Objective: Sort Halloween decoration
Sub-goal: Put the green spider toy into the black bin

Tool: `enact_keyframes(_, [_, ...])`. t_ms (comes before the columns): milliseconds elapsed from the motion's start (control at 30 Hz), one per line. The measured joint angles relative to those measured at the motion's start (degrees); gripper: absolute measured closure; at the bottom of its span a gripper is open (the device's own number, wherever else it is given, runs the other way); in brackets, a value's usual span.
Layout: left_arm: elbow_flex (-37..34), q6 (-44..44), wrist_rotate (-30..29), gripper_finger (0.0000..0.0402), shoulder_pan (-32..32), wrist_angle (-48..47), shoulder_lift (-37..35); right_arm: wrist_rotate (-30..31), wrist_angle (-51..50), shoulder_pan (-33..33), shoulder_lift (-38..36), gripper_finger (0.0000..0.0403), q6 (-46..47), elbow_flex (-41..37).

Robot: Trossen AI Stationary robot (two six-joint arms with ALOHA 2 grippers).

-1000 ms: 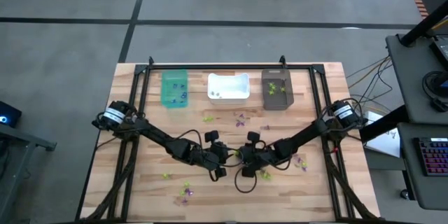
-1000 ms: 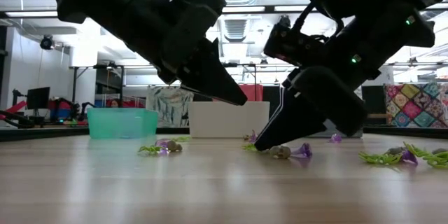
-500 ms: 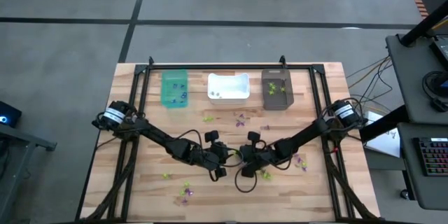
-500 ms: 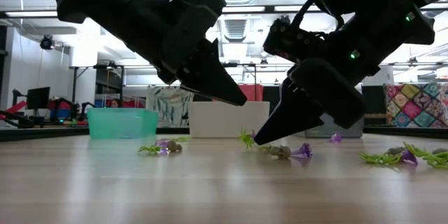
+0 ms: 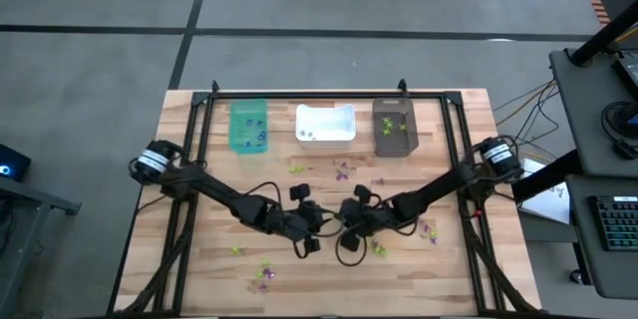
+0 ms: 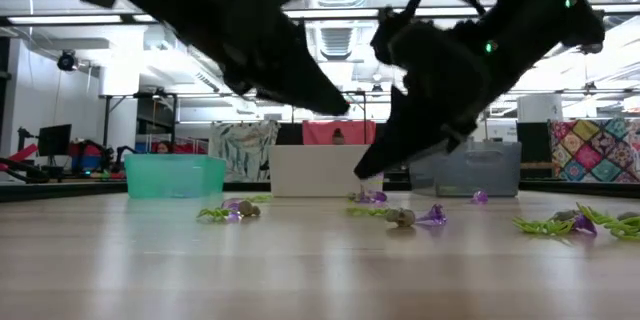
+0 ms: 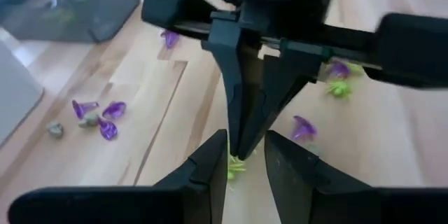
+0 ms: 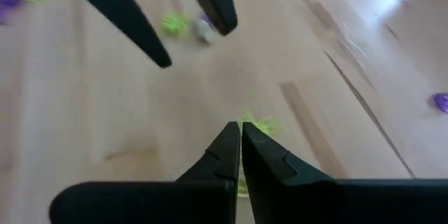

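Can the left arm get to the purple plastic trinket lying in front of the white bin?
Probably yes: only bare wooden tabletop lies between the open left gripper and the purple plastic trinket.

My two arms reach in from the table's outer edges and meet near its middle, wrists angled toward each other. My left gripper (image 5: pixel 321 223) sits just beside the right one, its two fingers (image 7: pixel 210 164) spread with a clear gap between them, tips lifted off the wood. My right gripper (image 5: pixel 339 225) points back at the left one, almost tip to tip. Its fingers (image 8: pixel 225 147) are pressed together, only a thin seam between the pads, and the tips hang a little above the tabletop. In the low view both grippers slope down toward each other.
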Motion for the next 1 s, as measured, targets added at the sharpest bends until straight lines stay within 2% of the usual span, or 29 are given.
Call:
enact_keyframes(200, [-0.05,4.01,-0.02,0.0323,-2.03,-3.26,-4.88,-3.28,-1.01,0.04,-4.46,0.0394,-2.52,-0.29])
enact_keyframes(400, [-0.55,11.00,2.02,0.0323,-4.81,-3.43,-6.14,-3.26,-1.23,0.36,-4.30,0.0394,-7.40,-0.42])
enact_keyframes(567, [-1.56,9.64,1.66,0.0323,-4.86,-3.17,-3.39,-3.23,-1.56,0.02,-3.76,0.0394,-7.38,-0.44])
enact_keyframes(733, [-2.75,8.29,1.48,0.0323,-3.21,2.00,0.97,-2.43,-1.65,-0.36,-3.75,0.0394,-5.79,-0.44])
enact_keyframes(1000, [-2.93,7.10,1.51,0.0323,0.05,8.03,7.58,-0.26,-3.07,-1.46,-3.69,0.0394,5.50,-0.44])
